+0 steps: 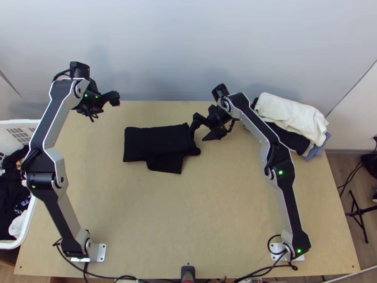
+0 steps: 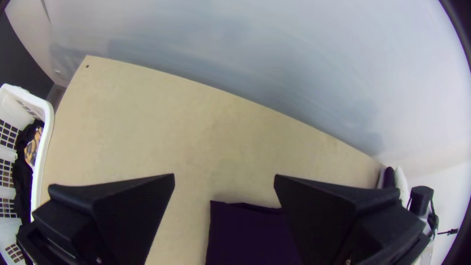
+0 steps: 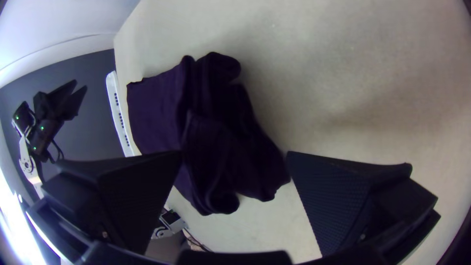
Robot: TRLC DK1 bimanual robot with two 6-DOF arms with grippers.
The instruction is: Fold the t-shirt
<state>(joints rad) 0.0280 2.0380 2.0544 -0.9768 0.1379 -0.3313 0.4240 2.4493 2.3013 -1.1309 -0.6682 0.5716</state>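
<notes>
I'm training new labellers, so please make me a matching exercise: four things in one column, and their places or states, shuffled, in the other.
1. black cloth T-shirt
2. white cloth
3. white plastic basket
4. right gripper with wide, flat black fingers

A. on top of the clothes pile
B. open, by the shirt's right end in the top view
C. partly folded, a piece sticking out on its near side
D. beside the light wooden table

Pairs: 1-C, 2-A, 3-D, 4-B

No readable text or numbers
</notes>
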